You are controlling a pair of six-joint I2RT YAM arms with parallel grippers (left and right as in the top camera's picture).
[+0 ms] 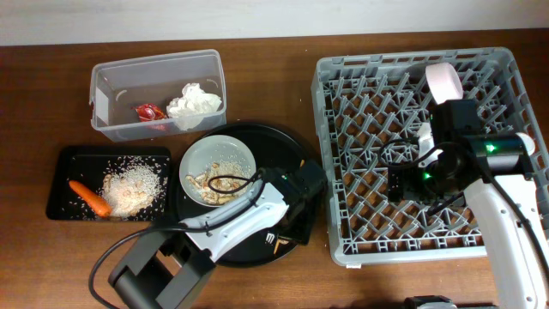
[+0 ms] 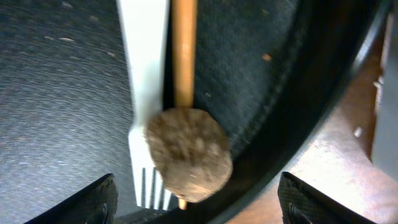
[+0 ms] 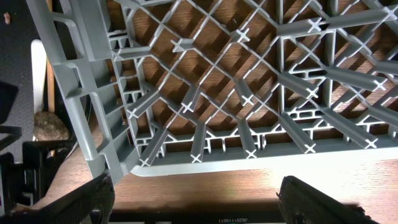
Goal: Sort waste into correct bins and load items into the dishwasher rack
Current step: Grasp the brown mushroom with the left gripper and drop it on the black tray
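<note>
In the left wrist view a small brown lump lies on a white plastic fork and a wooden chopstick near the rim of the big round black tray. My left gripper is open just above the lump, one finger on each side. In the overhead view the left gripper hides these. A pale plate with food scraps sits on the round tray. My right gripper is open and empty over the grey dishwasher rack. A cream-pink bowl stands on edge in it. The cups are out of view.
A clear tub at the back left holds a red wrapper and a white napkin. A shallow black tray at the left holds a carrot piece and beige crumbs. The right wrist view shows the rack's corner and the lump.
</note>
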